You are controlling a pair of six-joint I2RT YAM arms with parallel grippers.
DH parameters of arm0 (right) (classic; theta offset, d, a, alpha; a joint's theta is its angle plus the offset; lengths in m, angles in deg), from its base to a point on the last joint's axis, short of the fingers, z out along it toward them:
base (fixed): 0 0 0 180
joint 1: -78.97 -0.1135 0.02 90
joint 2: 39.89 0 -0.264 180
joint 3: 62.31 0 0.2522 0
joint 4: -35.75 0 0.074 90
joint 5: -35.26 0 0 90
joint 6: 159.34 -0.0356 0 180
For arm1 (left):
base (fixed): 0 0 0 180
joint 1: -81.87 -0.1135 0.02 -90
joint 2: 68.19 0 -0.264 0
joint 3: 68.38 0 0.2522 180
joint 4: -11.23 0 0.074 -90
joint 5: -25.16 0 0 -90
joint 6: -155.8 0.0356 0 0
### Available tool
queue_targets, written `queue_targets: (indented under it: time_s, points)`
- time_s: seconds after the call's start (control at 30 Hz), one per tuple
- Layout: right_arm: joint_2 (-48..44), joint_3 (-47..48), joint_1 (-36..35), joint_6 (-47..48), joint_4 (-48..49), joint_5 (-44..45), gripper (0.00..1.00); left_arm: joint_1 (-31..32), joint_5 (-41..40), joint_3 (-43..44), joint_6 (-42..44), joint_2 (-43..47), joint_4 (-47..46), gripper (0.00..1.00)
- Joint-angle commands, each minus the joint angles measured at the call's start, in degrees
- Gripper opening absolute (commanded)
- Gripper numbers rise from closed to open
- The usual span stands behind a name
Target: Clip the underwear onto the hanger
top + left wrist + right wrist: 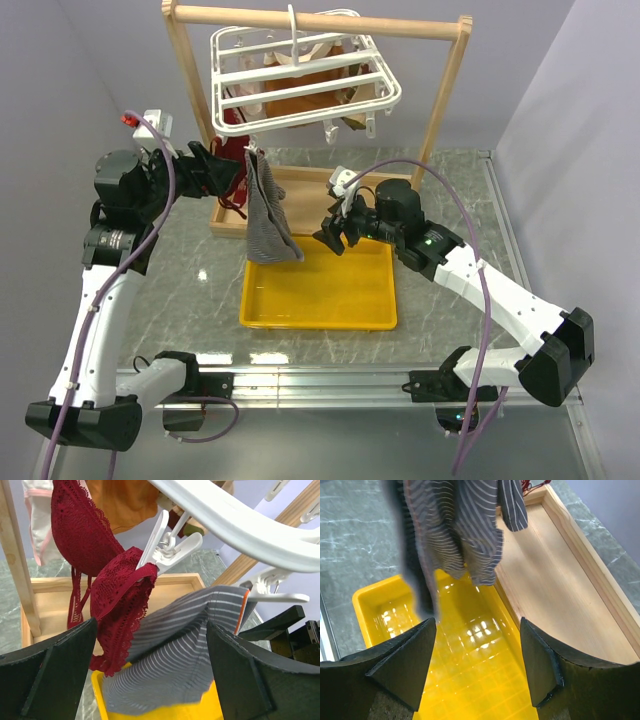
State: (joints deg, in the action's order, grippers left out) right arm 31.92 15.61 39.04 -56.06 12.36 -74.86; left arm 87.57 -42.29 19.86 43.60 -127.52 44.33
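The striped grey underwear (268,215) hangs from a clip at the white hanger's (300,75) front-left corner. Its long axis is vertical, and its lower end reaches the yellow tray's (320,322) back-left corner. The left end effector (215,170) and the right end effector (333,235) flank it, both open and empty. The tray floor in front lies bare.

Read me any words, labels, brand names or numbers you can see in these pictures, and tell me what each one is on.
None: no text can be read in any view.
The underwear, hanger, tray and stand show no writing, logo or number.
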Motion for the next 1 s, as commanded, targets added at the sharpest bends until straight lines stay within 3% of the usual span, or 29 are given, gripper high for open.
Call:
queue_targets:
  time_s: [0.0, 0.5, 0.97]
  points:
    - [-0.4, 0.3, 0.4, -1.0, 3.7, -1.7, 0.75, -0.3, 1.6, 0.7, -0.8, 1.1, -0.4, 0.95]
    - [1.1, 0.9, 0.6, -0.4, 5.1, -2.5, 0.73, -0.7, 3.9, 1.5, -1.9, 0.4, -0.8, 0.94]
    - [-3.7, -0.3, 3.9, -3.4, 3.8, -3.1, 0.72, -0.8, 6.4, 3.2, -1.3, 2.2, 1.1, 0.95]
